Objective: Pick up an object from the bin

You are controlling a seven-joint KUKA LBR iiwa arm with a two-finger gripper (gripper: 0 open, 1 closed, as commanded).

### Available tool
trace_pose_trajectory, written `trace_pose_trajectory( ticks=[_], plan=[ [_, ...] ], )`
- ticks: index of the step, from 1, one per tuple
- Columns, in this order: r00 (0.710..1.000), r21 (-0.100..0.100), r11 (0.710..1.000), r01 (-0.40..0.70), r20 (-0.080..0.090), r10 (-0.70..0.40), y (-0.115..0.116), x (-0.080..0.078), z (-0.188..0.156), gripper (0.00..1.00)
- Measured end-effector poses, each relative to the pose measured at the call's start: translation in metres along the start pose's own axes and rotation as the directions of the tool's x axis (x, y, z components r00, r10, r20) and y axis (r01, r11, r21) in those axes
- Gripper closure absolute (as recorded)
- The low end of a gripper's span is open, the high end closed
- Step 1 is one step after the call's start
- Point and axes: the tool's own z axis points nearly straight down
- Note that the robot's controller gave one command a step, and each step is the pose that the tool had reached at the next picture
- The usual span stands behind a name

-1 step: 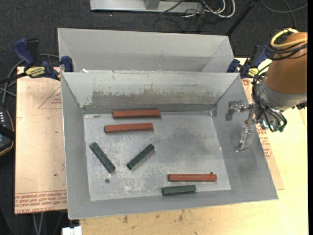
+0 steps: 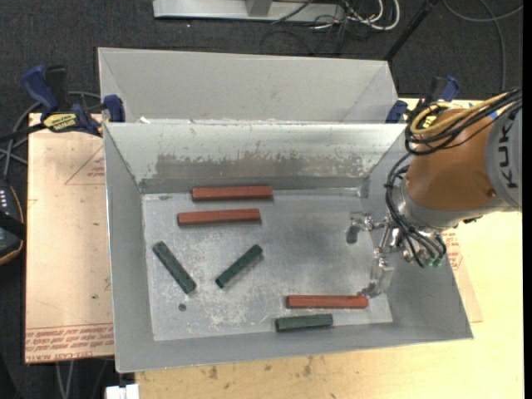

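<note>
A dark green bar (image 2: 304, 323) lay nearest, just beside a red bar (image 2: 327, 302); the gripper (image 2: 370, 258) hung over the red bar's right end, fingers spread wide, holding nothing.

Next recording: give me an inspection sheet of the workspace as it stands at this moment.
Surface: grey metal bin, floor scuffed.
Job's things: three red-brown bars, two near the back wall, one front right; three dark green bars.
Clutter: nothing seen.
Grippers: gripper low at the bin's right side, jaws apart and empty, one by the front red-brown bar's right end.
Cables: wrist bundle; loose cables behind the bin.
Surroundings: dark floor.
</note>
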Motion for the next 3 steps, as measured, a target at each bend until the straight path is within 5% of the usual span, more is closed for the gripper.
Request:
trace_pose_trajectory(
  ticks=[1, 2, 3],
  plan=[
    [0.997, 0.009, 0.998, 0.067, 0.026, -0.067, 0.004, 0.049, 0.062, 0.00],
    [0.997, 0.006, 0.997, 0.072, 0.013, -0.072, 0.004, 0.051, 0.062, 1.00],
    [0.974, 0.013, 0.974, 0.227, 0.018, -0.227, -0.021, 0.015, -0.082, 1.00]
  ],
)
